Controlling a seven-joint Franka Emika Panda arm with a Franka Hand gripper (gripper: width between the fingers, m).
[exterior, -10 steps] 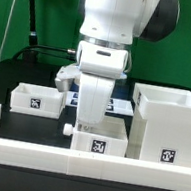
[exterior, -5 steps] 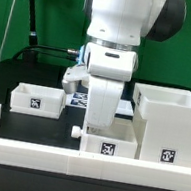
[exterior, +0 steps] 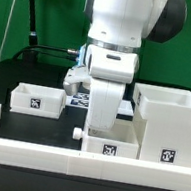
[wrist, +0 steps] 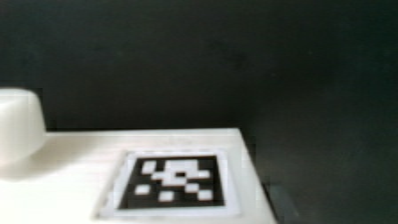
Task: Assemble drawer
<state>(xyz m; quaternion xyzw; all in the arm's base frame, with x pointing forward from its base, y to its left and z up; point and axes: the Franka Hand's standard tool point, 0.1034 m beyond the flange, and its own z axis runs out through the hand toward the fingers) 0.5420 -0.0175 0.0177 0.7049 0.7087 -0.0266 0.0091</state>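
Observation:
The tall boxy drawer housing [exterior: 165, 124] stands at the exterior view's right, open at the top, with a tag on its front. One small tray [exterior: 37, 99] lies at the left. My gripper [exterior: 99, 131] reaches down into a second small tray [exterior: 115, 148] beside the housing, and its knob [exterior: 78, 132] points left. My hand hides the fingers, and the tray moves with them. The wrist view shows only this tray's tagged face [wrist: 175, 180] and its knob [wrist: 15, 135], very close.
The long low white border wall [exterior: 32, 155] runs along the front, just before the held tray. The marker board [exterior: 78, 99] lies flat behind my arm. A black stand [exterior: 34, 17] rises at the back left.
My arm and the knobbed tray have shifted together toward the exterior view's right, closer to the housing. The left tray and the housing have not moved.

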